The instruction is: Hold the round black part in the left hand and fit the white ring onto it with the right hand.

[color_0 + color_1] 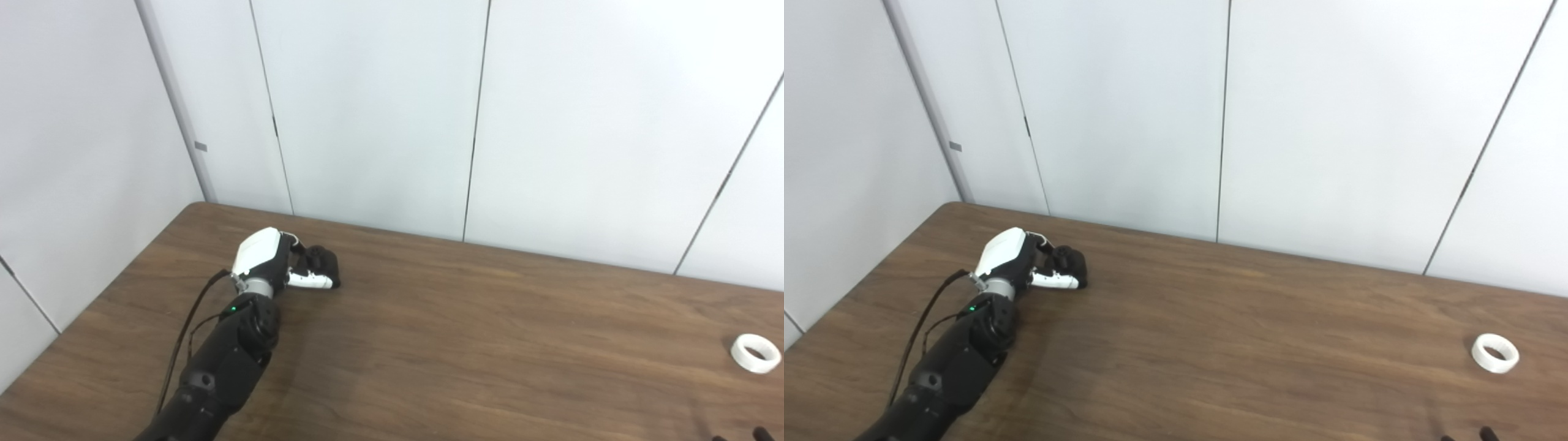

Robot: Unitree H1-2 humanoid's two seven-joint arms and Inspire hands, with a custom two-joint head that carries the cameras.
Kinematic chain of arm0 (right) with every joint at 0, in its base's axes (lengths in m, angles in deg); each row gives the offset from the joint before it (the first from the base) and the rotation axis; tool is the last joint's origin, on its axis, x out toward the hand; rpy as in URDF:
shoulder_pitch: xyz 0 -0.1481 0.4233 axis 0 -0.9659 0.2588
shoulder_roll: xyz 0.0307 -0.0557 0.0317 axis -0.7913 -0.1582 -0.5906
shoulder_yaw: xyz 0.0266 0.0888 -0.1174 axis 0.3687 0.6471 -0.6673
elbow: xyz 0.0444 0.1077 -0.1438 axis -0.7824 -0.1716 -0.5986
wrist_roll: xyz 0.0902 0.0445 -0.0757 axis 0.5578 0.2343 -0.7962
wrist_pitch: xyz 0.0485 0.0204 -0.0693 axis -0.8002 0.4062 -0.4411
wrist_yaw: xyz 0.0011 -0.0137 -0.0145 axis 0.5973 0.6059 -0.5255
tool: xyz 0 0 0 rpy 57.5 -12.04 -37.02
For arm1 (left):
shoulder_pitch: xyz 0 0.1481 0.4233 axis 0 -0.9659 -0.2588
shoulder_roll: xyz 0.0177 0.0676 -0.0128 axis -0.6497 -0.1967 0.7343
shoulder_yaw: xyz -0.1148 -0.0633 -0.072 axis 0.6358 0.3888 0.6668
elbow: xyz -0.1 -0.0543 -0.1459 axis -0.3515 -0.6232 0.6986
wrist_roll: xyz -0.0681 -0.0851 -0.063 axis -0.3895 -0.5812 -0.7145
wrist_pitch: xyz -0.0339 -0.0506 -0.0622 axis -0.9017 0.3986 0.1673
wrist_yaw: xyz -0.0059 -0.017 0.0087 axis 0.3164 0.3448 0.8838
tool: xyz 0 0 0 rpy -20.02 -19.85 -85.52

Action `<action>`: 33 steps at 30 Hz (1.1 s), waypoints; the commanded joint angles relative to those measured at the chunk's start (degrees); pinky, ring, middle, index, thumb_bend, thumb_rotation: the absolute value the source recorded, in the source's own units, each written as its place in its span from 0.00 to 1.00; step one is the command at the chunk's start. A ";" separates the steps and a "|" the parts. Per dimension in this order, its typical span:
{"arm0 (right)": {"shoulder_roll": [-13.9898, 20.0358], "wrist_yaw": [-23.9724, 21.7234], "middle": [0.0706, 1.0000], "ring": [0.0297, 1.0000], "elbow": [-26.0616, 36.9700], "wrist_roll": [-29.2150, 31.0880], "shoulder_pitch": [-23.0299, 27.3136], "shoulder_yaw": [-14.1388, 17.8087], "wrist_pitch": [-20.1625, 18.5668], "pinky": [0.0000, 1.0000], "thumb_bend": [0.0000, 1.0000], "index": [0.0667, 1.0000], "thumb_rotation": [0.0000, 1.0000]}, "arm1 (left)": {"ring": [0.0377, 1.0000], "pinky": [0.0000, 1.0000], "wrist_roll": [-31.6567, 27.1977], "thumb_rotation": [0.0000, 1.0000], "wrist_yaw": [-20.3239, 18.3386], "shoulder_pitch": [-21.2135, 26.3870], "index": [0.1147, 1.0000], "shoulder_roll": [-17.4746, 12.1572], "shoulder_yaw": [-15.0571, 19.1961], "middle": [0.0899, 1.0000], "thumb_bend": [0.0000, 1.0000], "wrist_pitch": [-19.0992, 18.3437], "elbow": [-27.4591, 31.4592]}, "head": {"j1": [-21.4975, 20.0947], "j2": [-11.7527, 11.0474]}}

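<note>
Two task items are seen on the brown wood-grain table point(465, 343). The round black part point(324, 262) is a small, dark, rounded piece located in the far left area of the tabletop, partly covered by the left hand point(278, 260). Its surface detail is too dark to be resolved. The white ring point(756, 353) is a short, thick-walled band with an open centre, laid flat near the right edge of the tabletop, well apart from the black part.

The left hand is reached forward from the lower left on a black forearm point(226, 361). Its white back shell is turned upward and its fingers point(300, 245) are curled over the round black part, with the white thumb point(312, 281) pressed along the near side of the part at table level. The part is enclosed between fingers and thumb. Whether it is lifted clear of the table or is resting on it cannot be determined.

Of the right hand point(1464, 436), only dark fingertips are visible at the bottom right edge of both views, near the white ring but not in contact with it. Its degree of opening cannot be determined.

A wide unobstructed span of tabletop is left between the two items. The far edge of the table is set against pale wall panels point(367, 110), and the far left corner lies close behind the left hand.
</note>
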 commanded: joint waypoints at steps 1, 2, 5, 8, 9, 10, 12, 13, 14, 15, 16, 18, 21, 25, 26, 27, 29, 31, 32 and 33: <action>0.54 -1.26 0.91 0.97 0.96 2.23 0.32 -0.36 1.38 0.99 0.46 1.00 1.00 | 0.88 1.00 1.62 0.05 2.36 1.52 0.42 -2.20 0.17 0.75 0.52 1.89 2.29 | -0.34 0.13; 0.50 -1.21 0.91 0.97 1.06 2.04 0.35 -0.35 1.00 1.00 0.49 1.00 1.00 | 0.88 1.00 1.76 0.05 2.61 1.29 0.42 -2.30 0.19 0.75 0.52 2.40 2.63 | -0.52 0.21; 0.28 -1.00 0.91 0.97 1.39 1.69 0.40 -0.47 0.06 1.00 0.51 1.00 1.00 | 0.87 1.00 2.20 0.05 2.53 0.06 0.42 -2.37 0.32 0.75 0.52 2.57 5.58 | -1.35 0.57; -0.05 -0.64 0.90 0.97 1.66 0.99 0.41 -0.64 -1.09 1.00 0.50 1.00 1.00 | 0.87 1.00 2.72 0.05 2.01 -1.42 0.42 -2.32 0.31 0.74 0.52 2.47 9.31 | -2.82 0.84; -0.17 -0.53 0.90 0.96 1.71 0.67 0.48 -0.76 -1.45 1.00 0.50 1.00 1.00 | 0.87 1.00 2.74 0.05 1.78 -1.83 0.42 -2.27 0.37 0.74 0.52 2.43 10.36 | -3.60 1.01; -0.34 -0.30 0.90 0.96 1.80 0.12 0.56 -0.86 -1.87 1.00 0.50 1.00 1.00 | 0.87 1.00 2.80 0.05 1.36 -2.35 0.42 -2.22 0.36 0.74 0.52 2.21 11.74 | -4.14 1.20; -0.55 0.02 0.90 0.95 1.85 -0.40 0.74 -1.01 -2.29 0.99 0.51 1.00 1.00 | 0.88 1.00 2.63 0.05 0.33 -3.60 0.42 -1.89 0.52 0.74 0.52 2.02 14.93 | -4.85 1.47; -0.66 0.10 0.90 0.95 1.81 -0.32 0.85 -1.06 -2.45 0.99 0.52 1.00 1.00 | 0.88 1.00 2.53 0.05 -0.23 -4.23 0.42 -1.64 0.61 0.74 0.52 1.82 16.57 | -5.08 1.56; -0.74 0.16 0.89 0.95 1.81 -0.13 0.91 -1.09 -2.59 1.00 0.52 1.00 1.00 | 0.88 1.00 2.52 0.05 -0.69 -4.81 0.42 -1.39 0.67 0.74 0.52 1.64 18.03 | -5.08 1.56; -0.86 0.28 0.89 0.95 1.81 -0.09 1.00 -1.15 -2.67 1.00 0.52 1.00 1.00 | 0.88 1.00 2.55 0.05 -1.07 -5.34 0.42 -1.18 0.65 0.74 0.52 1.63 19.35 | -5.76 1.75; -0.97 0.47 0.89 0.94 1.88 -0.31 1.12 -1.22 -2.83 1.00 0.51 1.00 1.00 | 0.88 1.00 2.48 0.05 -1.95 -6.00 0.42 -0.99 0.50 0.74 0.52 1.40 21.12 | -6.35 1.99; -0.96 0.83 0.87 0.92 1.78 -1.02 1.22 -1.29 -2.76 0.97 0.51 0.98 1.00 | 0.89 1.00 2.13 0.05 -3.89 -7.23 0.42 -0.56 0.33 0.74 0.52 1.07 24.42 | -6.62 2.10; -0.83 1.40 0.87 0.92 1.35 -2.12 1.49 -1.51 -2.21 0.96 0.53 0.97 1.00 | 0.90 1.00 1.66 0.05 -6.99 -9.62 0.42 0.52 0.04 0.75 0.52 0.62 30.25 | -7.47 2.59; -0.77 1.47 0.87 0.92 1.04 -2.10 1.87 -1.94 -1.74 0.96 0.54 0.96 1.00 | 0.90 1.00 3.27 0.05 -9.72 -12.27 0.42 1.72 -1.04 0.75 0.52 0.81 36.58 | -8.48 3.27; -0.74 1.44 0.87 0.92 1.01 -2.01 1.89 -2.03 -1.68 0.96 0.54 0.96 1.00 | 0.90 1.00 3.76 0.05 -10.16 -12.75 0.42 1.89 -1.34 0.76 0.52 1.03 37.64 | -8.48 3.27; -0.74 1.52 0.87 0.92 1.04 -2.31 1.92 -2.18 -1.76 0.96 0.54 0.96 1.00 | 0.90 1.00 4.56 0.05 -10.80 -13.33 0.42 1.92 -2.06 0.76 0.52 1.32 38.97 | -9.16 3.47; -0.88 1.80 0.87 0.92 1.16 -3.07 1.97 -2.50 -1.98 0.96 0.55 0.95 1.00 | 0.89 1.00 5.38 0.06 -12.14 -14.20 0.42 2.02 -3.00 0.75 0.53 1.50 40.95 | -9.74 3.66; -1.18 2.11 0.87 0.92 1.28 -3.63 2.04 -2.80 -2.20 0.96 0.56 0.95 1.00 | 0.89 1.00 5.56 0.06 -14.17 -15.51 0.42 2.38 -4.36 0.75 0.53 1.81 43.36 | -10.68 4.00; -1.30 2.25 0.88 0.92 1.34 -3.79 2.07 -2.93 -2.30 0.96 0.56 0.95 1.00 | 0.88 1.00 5.63 0.06 -14.84 -15.90 0.42 2.51 -4.67 0.75 0.53 2.00 44.02 | -10.80 4.05; -1.51 2.53 0.88 0.92 1.43 -4.13 2.12 -3.06 -2.40 0.96 0.56 0.95 1.00 | 0.88 1.00 6.04 0.06 -15.51 -16.39 0.42 2.60 -5.30 0.75 0.53 2.22 44.83 | -11.34 4.34</action>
